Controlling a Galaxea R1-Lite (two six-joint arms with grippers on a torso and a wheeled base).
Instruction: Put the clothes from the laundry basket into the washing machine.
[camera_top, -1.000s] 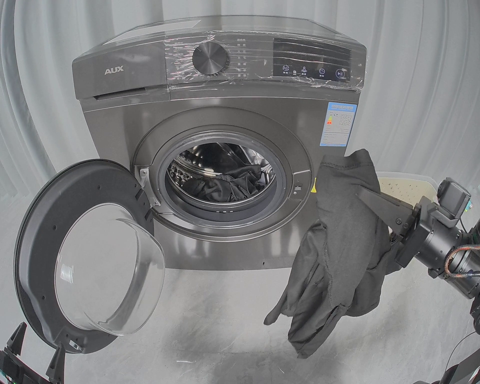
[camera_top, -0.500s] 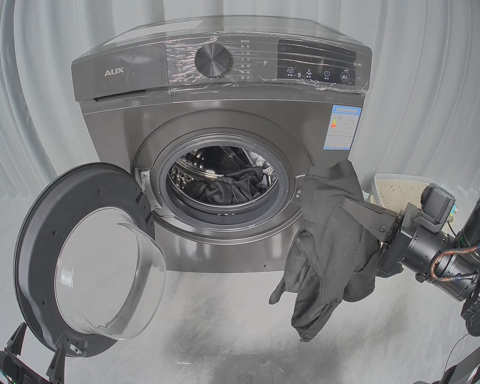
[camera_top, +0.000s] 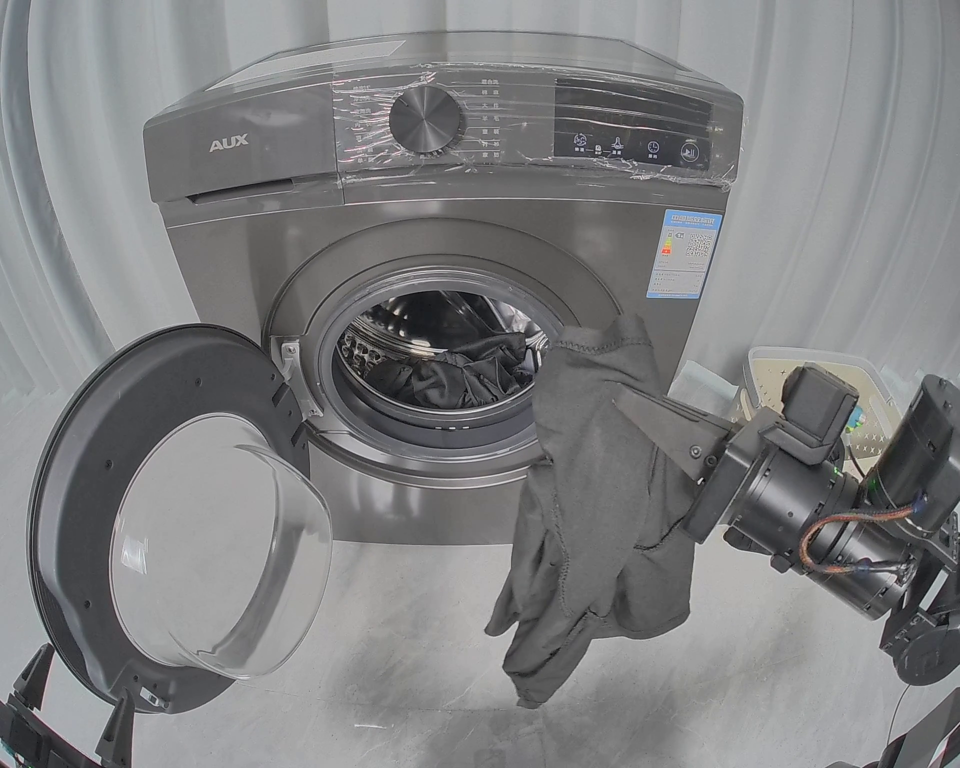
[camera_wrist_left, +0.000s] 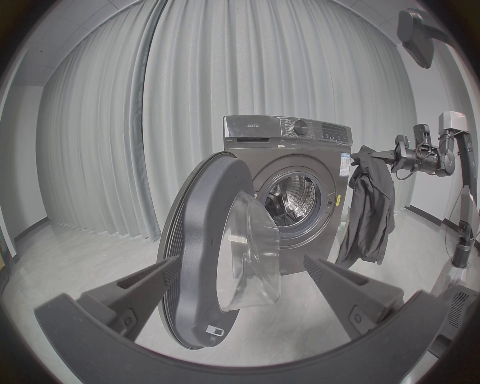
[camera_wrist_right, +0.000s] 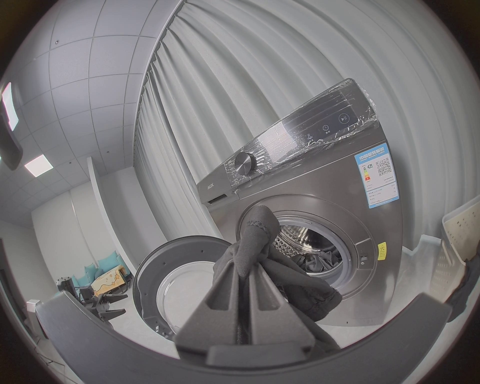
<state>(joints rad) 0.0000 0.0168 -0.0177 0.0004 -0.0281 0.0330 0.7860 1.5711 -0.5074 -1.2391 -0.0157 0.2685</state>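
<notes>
The right tool clenches a dark garment that hangs before the right rim of the washer opening, with bare floor beneath. The door swings wide left. The left tool is spread, low beside it. Over the last second the garment has moved left, away from the basket and toward the drum.

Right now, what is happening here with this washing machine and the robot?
The right gripper is shut on a dark grey garment, holding it up before the washing machine, at the right edge of the open drum. A second dark garment lies inside. The door stands swung open to the left. The left gripper is open and empty, low near the door. The laundry basket sits beside the machine, behind the right arm.
</notes>
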